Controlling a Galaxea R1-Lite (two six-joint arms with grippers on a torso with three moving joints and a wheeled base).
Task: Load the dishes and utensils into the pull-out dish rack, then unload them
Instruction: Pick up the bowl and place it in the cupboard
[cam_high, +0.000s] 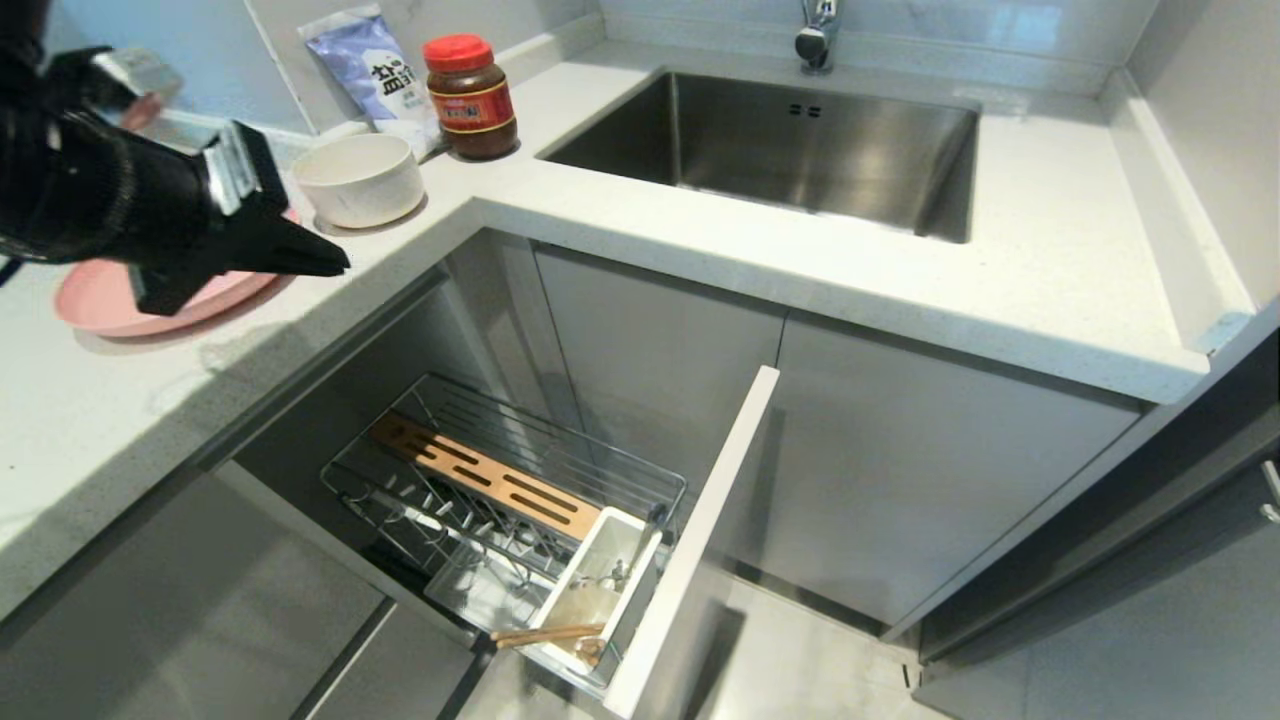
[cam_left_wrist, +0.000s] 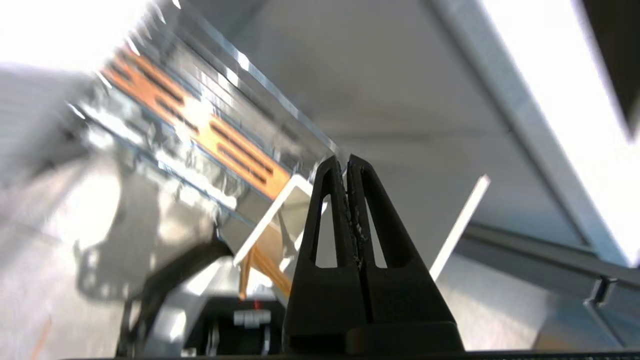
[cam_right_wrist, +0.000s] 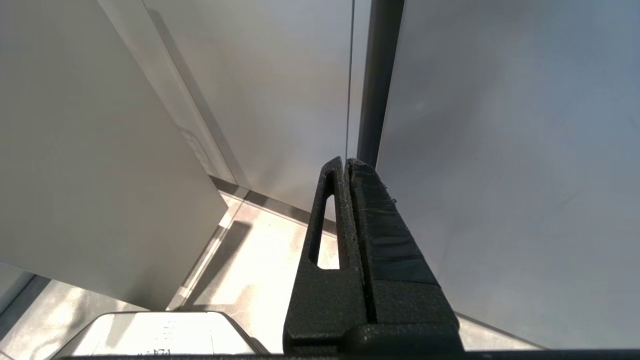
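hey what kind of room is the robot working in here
Most likely a home kitchen: a steel sink with a tap set in a white counter, and a pull-out dish rack below it.

Corner kitchen unit, pale stone surface over grey cabinets.

The speckled white surface (cam_high: 760, 250) turns an L-shaped corner and carries an inset stainless-steel sink (cam_high: 800, 150) with a chrome tap (cam_high: 818, 35) at its rear. Flat light-grey cabinet doors (cam_high: 900, 470) run beneath, without visible handles. The wall (cam_high: 1200, 120) behind is pale and glossy. The floor (cam_high: 800, 660) is light tile. Bright daylight reflects off the left end of the surface.
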